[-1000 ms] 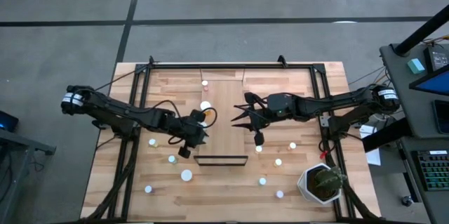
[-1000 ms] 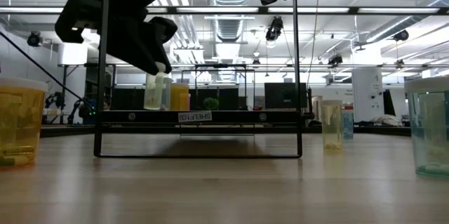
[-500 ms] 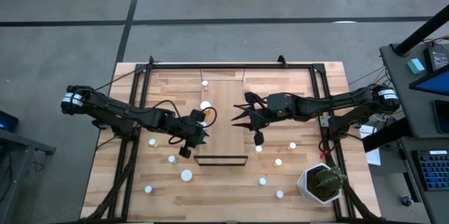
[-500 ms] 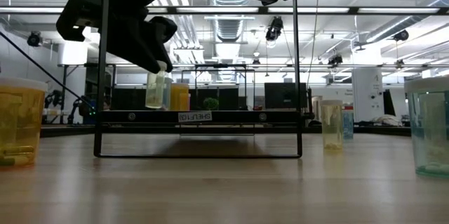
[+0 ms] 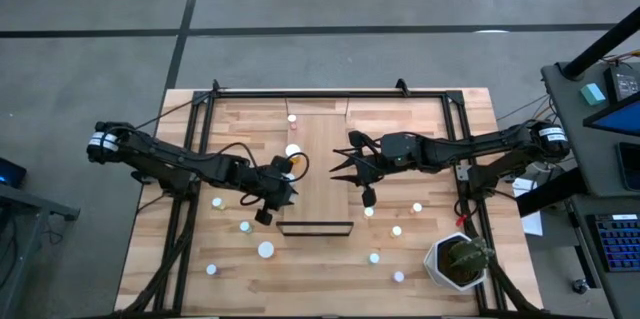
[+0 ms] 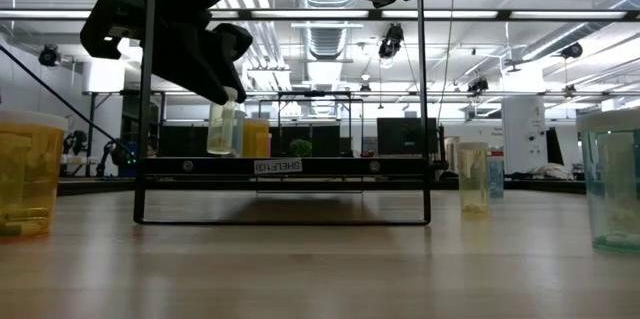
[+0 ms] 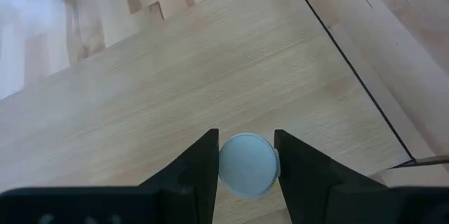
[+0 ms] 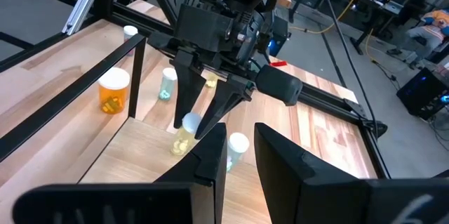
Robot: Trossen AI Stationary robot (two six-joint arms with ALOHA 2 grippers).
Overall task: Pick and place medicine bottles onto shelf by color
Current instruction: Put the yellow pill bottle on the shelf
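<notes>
A slatted wooden table (image 5: 230, 269) stands on grey floor; a plant (image 5: 460, 259) sits at its five o'clock corner, an open workshop beyond. The left gripper (image 7: 245, 164) pinches a white-capped bottle (image 7: 247, 165) over the shelf (image 5: 320, 174). At its three o'clock, the right gripper (image 8: 238, 155) hangs empty, fingers slightly parted.

In the high view the shelf (image 5: 322, 164) lies mid-frame, several bottles (image 5: 292, 149) along its left edge. Loose bottles (image 5: 265, 249) dot the table (image 5: 470, 119) lower left and lower right; a plant (image 5: 458, 262), apparently potted, fills the lower-right corner.
</notes>
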